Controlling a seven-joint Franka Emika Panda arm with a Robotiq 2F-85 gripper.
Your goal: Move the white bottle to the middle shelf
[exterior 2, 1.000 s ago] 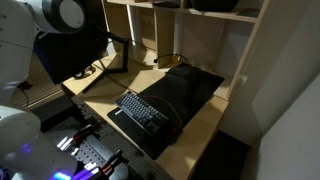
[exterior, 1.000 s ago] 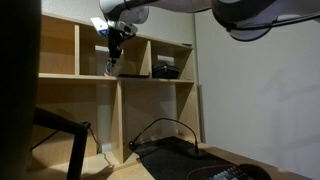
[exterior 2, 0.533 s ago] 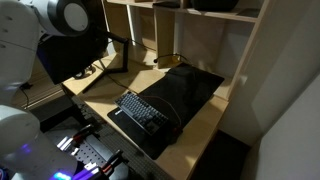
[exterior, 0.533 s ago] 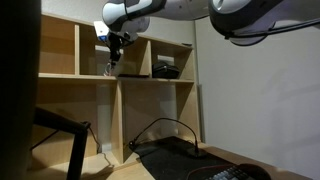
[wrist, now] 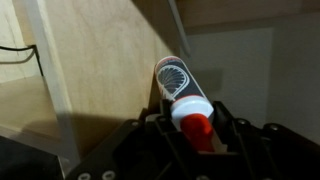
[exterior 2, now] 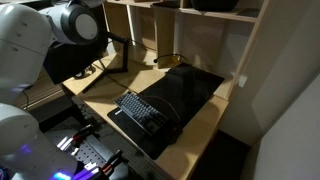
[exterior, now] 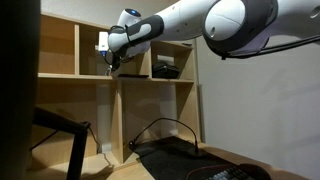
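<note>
In the wrist view my gripper [wrist: 193,114] is shut on the white bottle [wrist: 178,85]. Its red cap [wrist: 196,130] sits between the fingers and its dark-labelled body points away toward a tan wooden panel. In an exterior view the gripper [exterior: 110,64] hangs inside a cubby just above the middle shelf [exterior: 90,76], a light wooden board, next to a vertical divider. The bottle is too small to make out there. In the exterior view from above, only the arm's upper links [exterior 2: 70,24] show; the gripper is out of view.
A black box-like device [exterior: 166,70] stands on the same shelf, one cubby over. Below, a desk holds a keyboard [exterior 2: 145,110], a black mat [exterior 2: 190,88] and cables. Vertical dividers [exterior: 120,55] bound the cubby.
The arm's large links have swung down into the exterior view and the wrist has tilted. The gripper has stayed in the same cubby, still holding the bottle.
</note>
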